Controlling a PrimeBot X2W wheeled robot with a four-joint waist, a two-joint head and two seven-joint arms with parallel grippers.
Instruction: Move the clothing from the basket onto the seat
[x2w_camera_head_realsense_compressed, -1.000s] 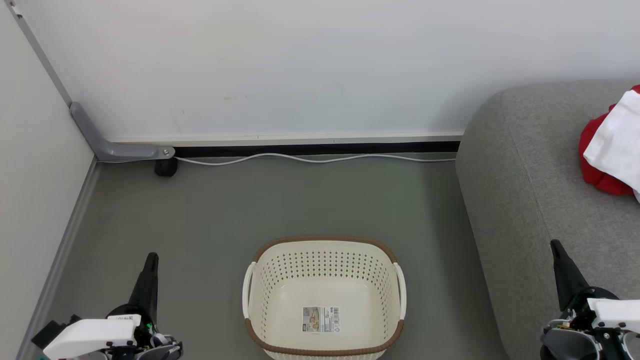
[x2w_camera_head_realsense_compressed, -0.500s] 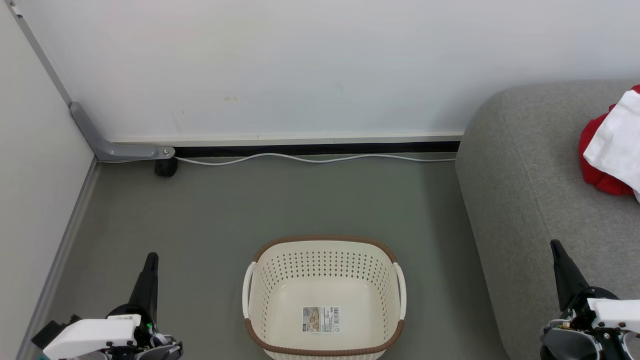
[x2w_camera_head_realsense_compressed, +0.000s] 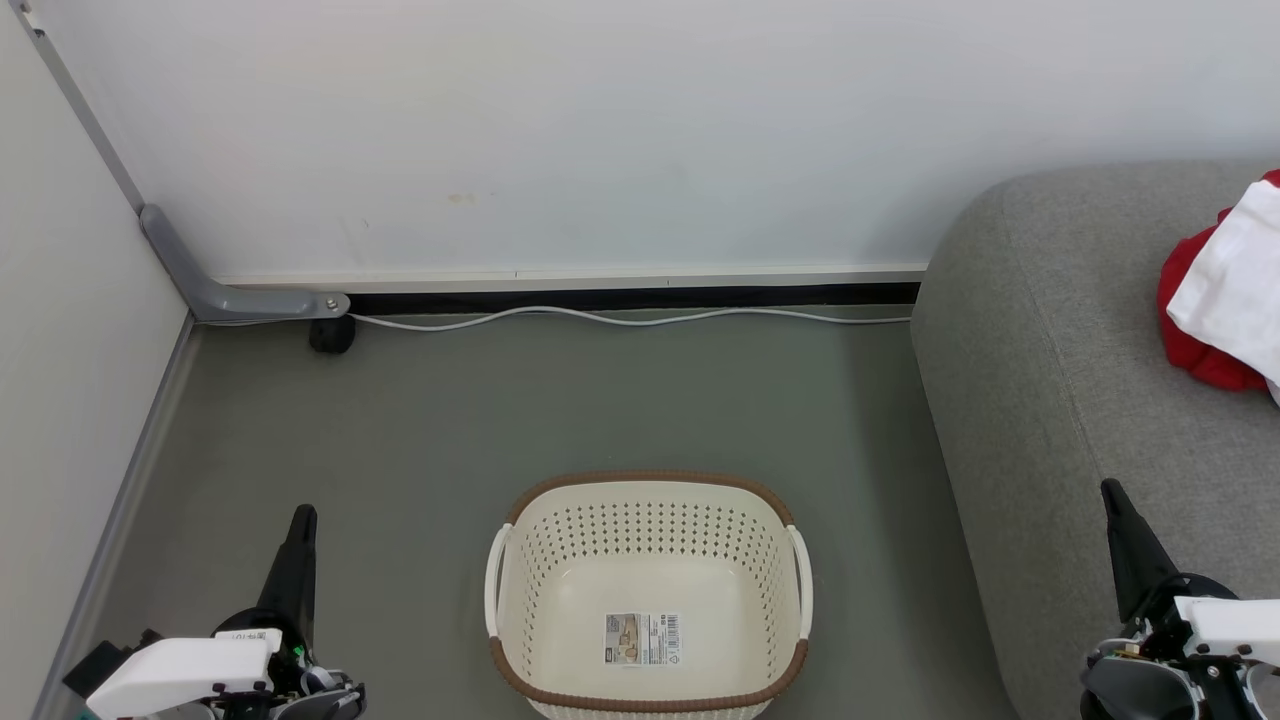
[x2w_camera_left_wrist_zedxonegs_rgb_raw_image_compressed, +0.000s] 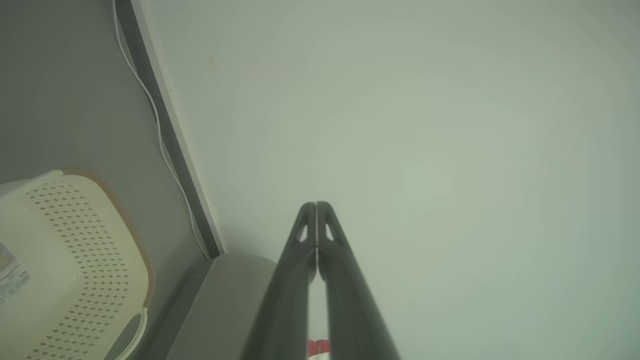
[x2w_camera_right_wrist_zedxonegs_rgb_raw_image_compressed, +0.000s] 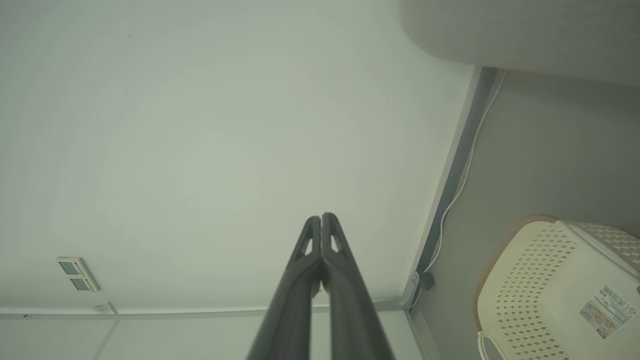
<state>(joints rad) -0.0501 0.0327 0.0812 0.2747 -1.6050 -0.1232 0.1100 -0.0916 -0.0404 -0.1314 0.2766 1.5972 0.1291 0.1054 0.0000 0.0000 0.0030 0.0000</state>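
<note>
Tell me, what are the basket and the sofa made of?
The basket looks like hard cream plastic, smooth with a slight shine, with neat rows of moulded holes. Its brown rim seems to be plastic shaped to look woven. The sofa looks covered in grey cloth, matte and speckled, with a stitched seam.

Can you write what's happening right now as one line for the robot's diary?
basket: empty | clothing: on seat | left pincer: shut, holding nothing | right pincer: shut, holding nothing

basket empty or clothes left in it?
Empty. The head view shows the bare cream floor of the basket with just its label sticker; the clothing, red and white, lies on the seat.
</note>
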